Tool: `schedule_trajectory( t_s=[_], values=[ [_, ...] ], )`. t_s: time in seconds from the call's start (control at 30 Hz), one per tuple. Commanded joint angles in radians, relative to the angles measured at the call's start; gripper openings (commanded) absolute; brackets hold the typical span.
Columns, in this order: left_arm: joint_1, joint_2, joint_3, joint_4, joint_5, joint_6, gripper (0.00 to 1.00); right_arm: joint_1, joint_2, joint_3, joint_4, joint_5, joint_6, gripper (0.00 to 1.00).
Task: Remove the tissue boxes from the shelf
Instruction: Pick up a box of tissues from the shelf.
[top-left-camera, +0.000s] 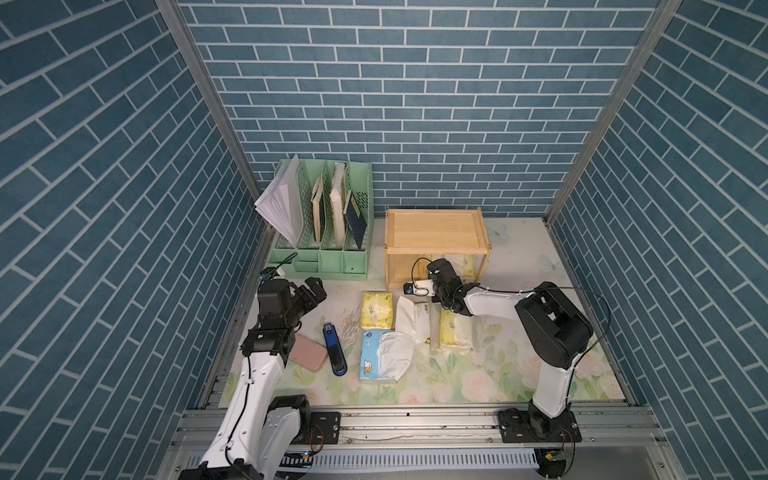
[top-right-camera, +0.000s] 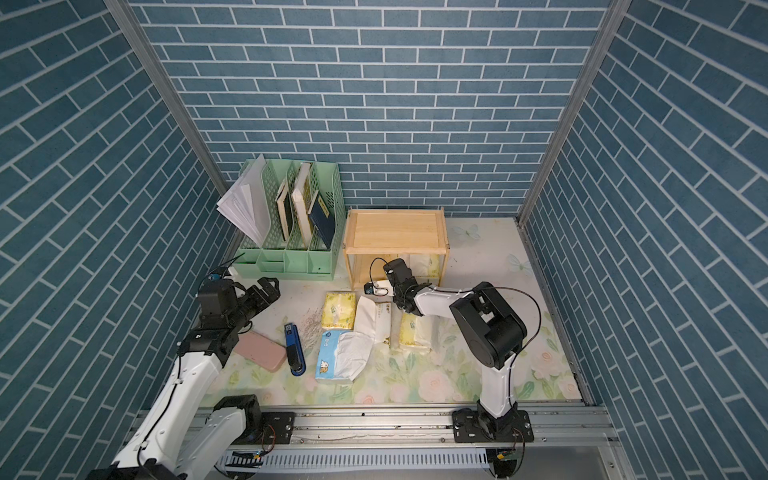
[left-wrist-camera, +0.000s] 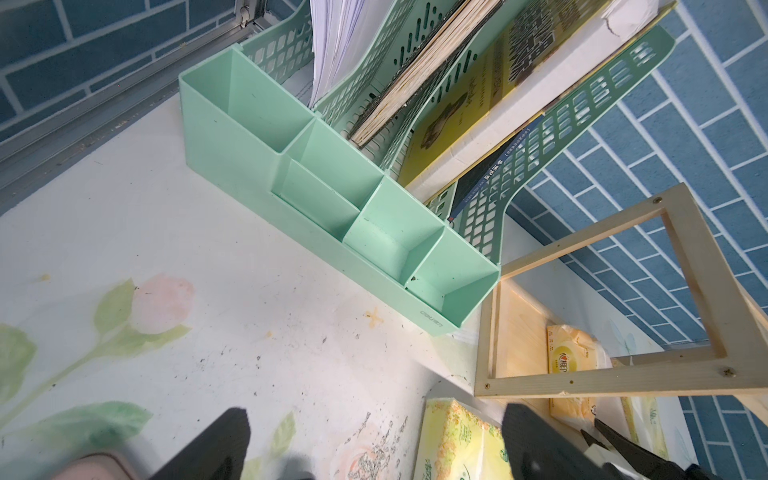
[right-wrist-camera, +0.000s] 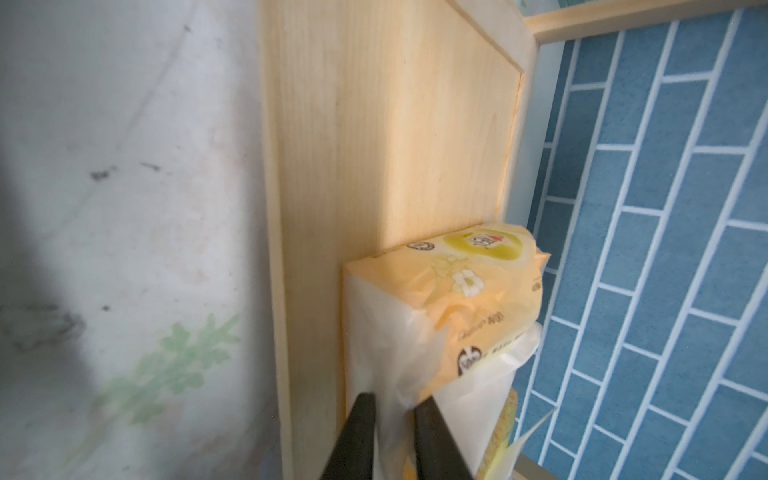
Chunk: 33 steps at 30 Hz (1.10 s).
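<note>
1. Sitting at the back of the worktop (top-left-camera: 519, 253), the shelf (top-left-camera: 434, 228) holds the peach tissue pack (right-wrist-camera: 457, 282) on its low board
2. Right arm (top-left-camera: 490, 301) is nearer and reaches in there
3. Pack's long side seems to point away from the right end effector (right-wrist-camera: 395, 401), which is clamped on its wrap
4. Left end effector (left-wrist-camera: 376, 415) is spread apart, empty

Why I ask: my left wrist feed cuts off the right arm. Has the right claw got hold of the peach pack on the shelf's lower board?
Observer: Yes. The right wrist view shows the right claw pinched shut on the clear wrapper end of the peach pack, which lies on the lower board of the shelf.
Operator: How many packs are off the shelf?
Observer: Four lie on the table in both top views: a light blue pack, a white pack, a yellow pack and a second yellow pack.
</note>
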Motion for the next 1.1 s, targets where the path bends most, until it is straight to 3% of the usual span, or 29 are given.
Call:
schedule_trajectory(
  t_s=[0.0,0.07,0.5,1.07],
  values=[
    [0.005,0.009,-0.006,0.004,-0.011,0.008,1.0,-0.004,0.012,0.03,-0.022,-0.015,0.029,0.06],
    [0.005,0.01,-0.006,0.001,-0.011,0.008,1.0,-0.004,0.012,0.031,-0.023,-0.017,0.03,0.0],
    [0.005,0.017,0.001,0.002,-0.022,0.009,1.0,0.018,-0.1,0.022,-0.082,-0.016,0.074,0.0],
    [0.005,0.025,0.003,0.002,-0.012,0.016,1.0,0.197,-0.378,-0.019,-0.384,0.017,0.25,0.0]
  ],
)
